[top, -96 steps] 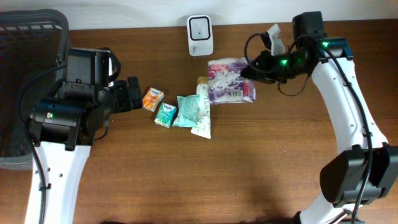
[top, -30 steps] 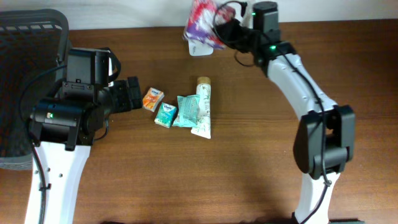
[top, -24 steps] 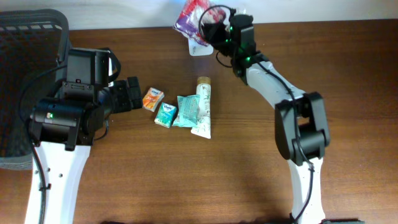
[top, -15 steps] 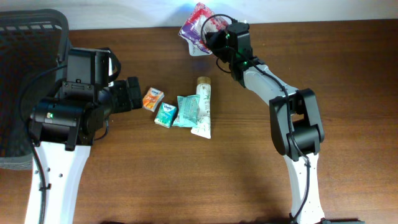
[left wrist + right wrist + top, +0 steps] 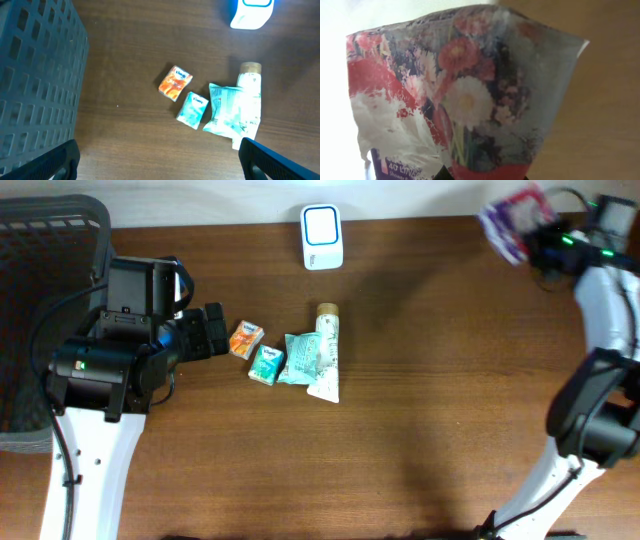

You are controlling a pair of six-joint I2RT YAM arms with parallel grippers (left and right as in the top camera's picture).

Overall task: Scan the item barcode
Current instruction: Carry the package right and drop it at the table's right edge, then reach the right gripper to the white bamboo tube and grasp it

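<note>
The right fingers (image 5: 545,248) are clenched on a flowered packet (image 5: 516,220), gripping it at one edge so that most of the wrapper hangs free in front of the wrist camera, where its printed flowers and a strip of small lettering fill the view; no barcode shows on that face, so I judge it to be on the side turned away. Seen from above, the packet is blurred and is held in the air near the far right corner of the worktop (image 5: 420,430), well apart from the white scanner (image 5: 322,235) at the middle of the back edge. A scan would need the coded face brought over to that scanner. The left fingers (image 5: 55,162) are spread wide and hold nothing. They hover beside the dark basket (image 5: 50,230) and point toward the waiting items, probably parked clear of the other arm. Those items lie in a loose cluster in front of the scanner: an orange box (image 5: 245,338), a teal box (image 5: 266,364), a teal pouch (image 5: 301,358) and a pale tube (image 5: 326,350) that touches the pouch.
</note>
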